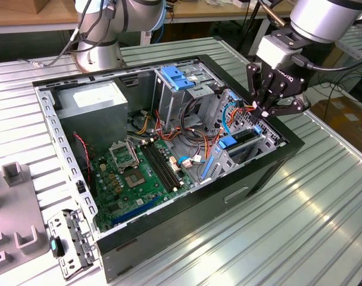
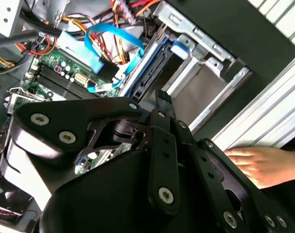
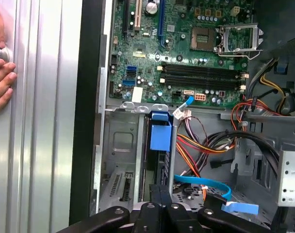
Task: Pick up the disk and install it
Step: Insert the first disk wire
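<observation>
The disk [image 1: 236, 142] stands on edge in a slot of the metal drive cage [image 1: 261, 143], at the exterior view's right end of the open computer case [image 1: 169, 226]. Its blue rail and tab show in both wrist views [image 2: 150, 68] [image 3: 161, 137]. My gripper [image 1: 265, 110] hangs just above the cage, with its black fingers together and nothing visible between them. In the first wrist view the gripper [image 3: 160, 190] has its tips right over the disk's slot. Whether they touch the disk I cannot tell.
A person's hand [image 3: 1, 73] [image 2: 258, 164] rests on the ribbed metal table beside the case. Inside are the motherboard [image 1: 136, 173], a grey power supply [image 1: 94, 101], loose orange and blue cables [image 1: 228, 113] and a blue latch plate [image 1: 178, 77]. Grey fixtures [image 1: 17, 202] and a bracket [image 1: 71, 241] lie at the exterior view's left.
</observation>
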`<state>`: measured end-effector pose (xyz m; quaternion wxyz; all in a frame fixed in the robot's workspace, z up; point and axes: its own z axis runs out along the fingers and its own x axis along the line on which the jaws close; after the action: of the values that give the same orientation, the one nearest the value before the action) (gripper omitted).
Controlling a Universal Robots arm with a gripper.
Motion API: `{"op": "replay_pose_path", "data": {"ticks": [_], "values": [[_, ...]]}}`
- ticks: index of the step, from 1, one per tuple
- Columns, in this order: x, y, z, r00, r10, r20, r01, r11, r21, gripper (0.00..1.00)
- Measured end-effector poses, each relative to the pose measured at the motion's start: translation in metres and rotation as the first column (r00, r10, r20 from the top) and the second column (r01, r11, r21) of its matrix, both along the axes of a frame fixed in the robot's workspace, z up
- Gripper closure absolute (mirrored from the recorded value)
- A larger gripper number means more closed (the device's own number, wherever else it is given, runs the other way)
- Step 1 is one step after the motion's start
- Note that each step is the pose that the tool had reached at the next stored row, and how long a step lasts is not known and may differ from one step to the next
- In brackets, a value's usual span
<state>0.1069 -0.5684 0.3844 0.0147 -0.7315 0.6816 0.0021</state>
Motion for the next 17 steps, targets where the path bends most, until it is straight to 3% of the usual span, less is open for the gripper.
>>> {"op": "replay_pose_path", "data": {"ticks": [10, 14, 17], "values": [[0.0273, 0.0046, -0.0002, 0.9996, 0.027, 0.0, -0.027, 0.9996, 0.0, 0.89], [0.0282, 0.005, 0.0009, 0.9979, 0.064, 0.0, -0.064, 0.9979, -0.0001, 0.89], [0.0282, 0.0051, 0.0048, 0.9934, 0.115, -0.001, -0.115, 0.9934, 0.0, 0.89]]}}
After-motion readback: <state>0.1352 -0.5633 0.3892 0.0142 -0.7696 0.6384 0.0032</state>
